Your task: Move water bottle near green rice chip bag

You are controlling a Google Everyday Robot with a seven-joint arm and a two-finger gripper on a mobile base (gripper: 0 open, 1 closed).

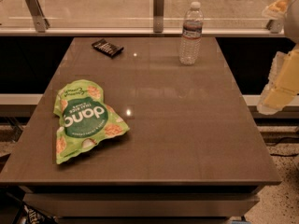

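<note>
Counting downward by size, we find one bench [187, 125], a brown slab that fills most of the view and carries three things. One bag [86, 120] lies flat on its left half, toward the near edge. It is bright green with a dark green circle and white "dang" lettering that reads upside down to us, and pale chips are pictured around the circle. One tool [279, 85] shows at the right border, pale and yellowish, beyond the bench's right edge and touching nothing we can see. It is spread wide open. One bottle [191, 34] stands upright near the far right corner of the bench, clear and ribbed, with a white cap and a dark label band. It is well apart from the bag, diagonally across the top. One packet [107, 47], small and black, lies flat near the far edge, left of the bottle and beyond the bag, touching neither.
</note>
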